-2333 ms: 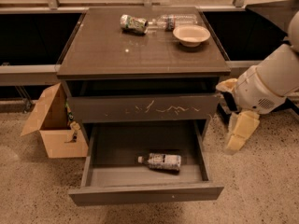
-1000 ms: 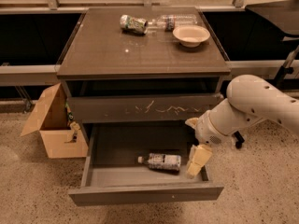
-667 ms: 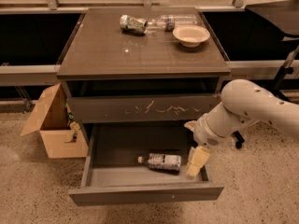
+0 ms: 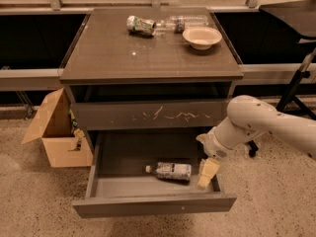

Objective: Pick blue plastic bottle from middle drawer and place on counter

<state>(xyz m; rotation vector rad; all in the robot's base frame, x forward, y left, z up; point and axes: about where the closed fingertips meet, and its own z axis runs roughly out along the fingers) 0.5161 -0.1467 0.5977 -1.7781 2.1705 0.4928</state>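
Note:
The blue plastic bottle (image 4: 170, 171) lies on its side in the open middle drawer (image 4: 153, 205), white cap pointing left. My gripper (image 4: 207, 174) hangs at the end of the white arm (image 4: 247, 127), inside the drawer's right end. It is just right of the bottle's base and a small gap apart from it. The counter (image 4: 123, 53) is the glossy dark top of the cabinet above.
On the counter's far side lie a crushed green-and-white can (image 4: 140, 24), a clear bottle (image 4: 186, 21) and a cream bowl (image 4: 202, 37). The scratched drawer front (image 4: 153, 115) is shut above the open drawer. A cardboard box (image 4: 54, 132) stands left, and a black stand (image 4: 296, 88) right.
The arm has swung from the cabinet's right side leftwards and down, bringing the gripper into the drawer beside the bottle. In the last second it barely moves. The bottle has not moved.

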